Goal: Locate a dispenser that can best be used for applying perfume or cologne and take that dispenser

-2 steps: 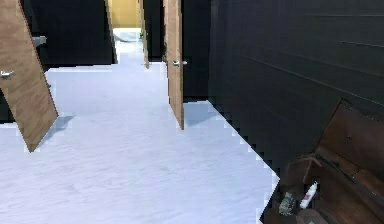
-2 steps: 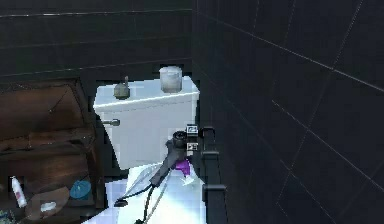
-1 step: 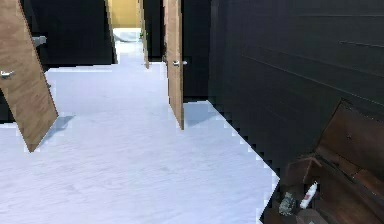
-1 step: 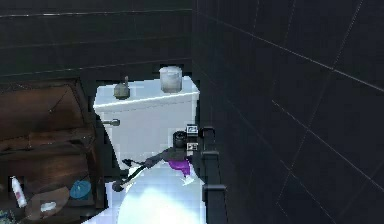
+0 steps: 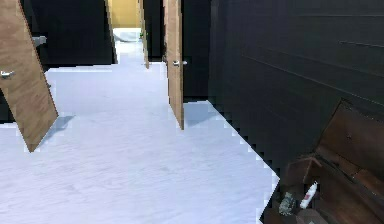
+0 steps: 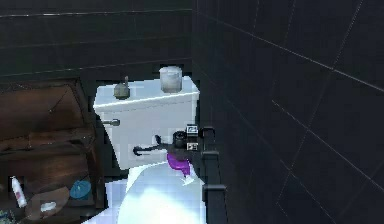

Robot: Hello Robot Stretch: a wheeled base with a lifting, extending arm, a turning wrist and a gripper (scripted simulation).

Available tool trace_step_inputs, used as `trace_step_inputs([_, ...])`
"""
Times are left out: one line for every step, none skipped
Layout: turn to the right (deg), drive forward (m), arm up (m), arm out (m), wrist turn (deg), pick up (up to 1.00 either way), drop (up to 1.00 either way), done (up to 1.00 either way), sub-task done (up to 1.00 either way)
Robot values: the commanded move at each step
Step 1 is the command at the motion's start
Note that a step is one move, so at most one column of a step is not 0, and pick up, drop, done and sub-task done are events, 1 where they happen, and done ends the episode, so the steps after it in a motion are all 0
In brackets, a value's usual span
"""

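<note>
Small purple thing just under gripper, in front of white toilet tank. Too small to name; long axis seems slanted, lower end toward arm side view's right. Held or not: cannot tell. Finger spacing: cannot tell. Grey cup on tank top. Wooden stand cut off at left edge.
</note>
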Motion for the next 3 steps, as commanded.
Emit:
trace_step_inputs([0.0, 0.00, 0.00, 0.00, 39.0, 0.00, 0.00, 0.00, 0.00])
trace_step_inputs([0.0, 0.00, -0.30, 0.00, 0.0, 0.00, 0.00, 0.00, 0.00])
trace_step_inputs([0.0, 0.00, 0.00, 0.00, 0.0, 1.00, 0.00, 0.00, 0.00])
